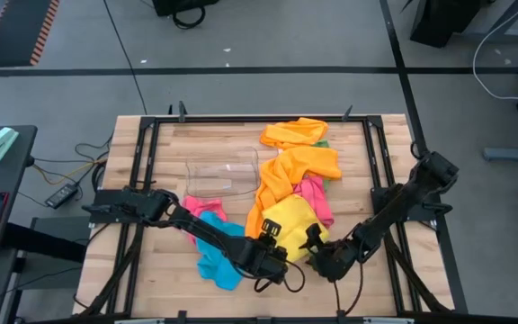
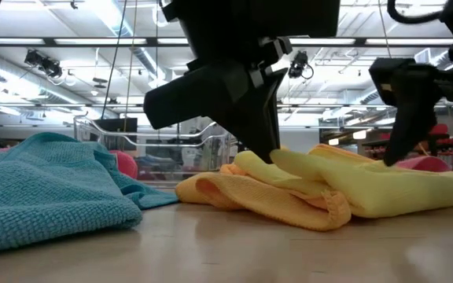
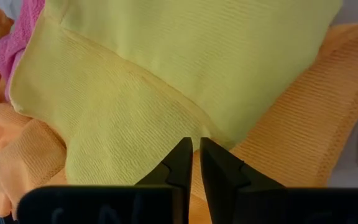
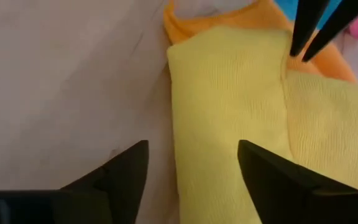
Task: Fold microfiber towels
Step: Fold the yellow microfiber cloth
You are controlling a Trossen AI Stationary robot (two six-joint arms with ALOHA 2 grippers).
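A yellow towel (image 1: 290, 219) lies near the table's front, partly on an orange towel (image 2: 250, 196). More orange towels (image 1: 299, 166), pink ones (image 1: 313, 196) and a green one (image 1: 322, 141) lie behind it. A blue towel (image 1: 218, 259) lies to its left. My left gripper (image 3: 196, 158) is shut on the yellow towel near its front edge. My right gripper (image 4: 191, 177) stands open just right of it, slanting down, with one finger over the bare table and the other over the yellow towel's (image 4: 229, 124) edge. It touches nothing that I can see. My left gripper pinches a raised ridge of the yellow towel (image 3: 188, 127) between its two fingertips (image 4: 303, 34). They slant down from the table's left and near side. One layer or several, I cannot tell. The pinched part stands a little above the rest, which lies slack on the table and the orange towel.
A clear plastic bin (image 1: 223, 174) stands left of the orange towels, behind the blue one. Bare wood (image 1: 394, 279) lies at the front right and along the near edge. A black frame (image 1: 241, 118) runs round the table.
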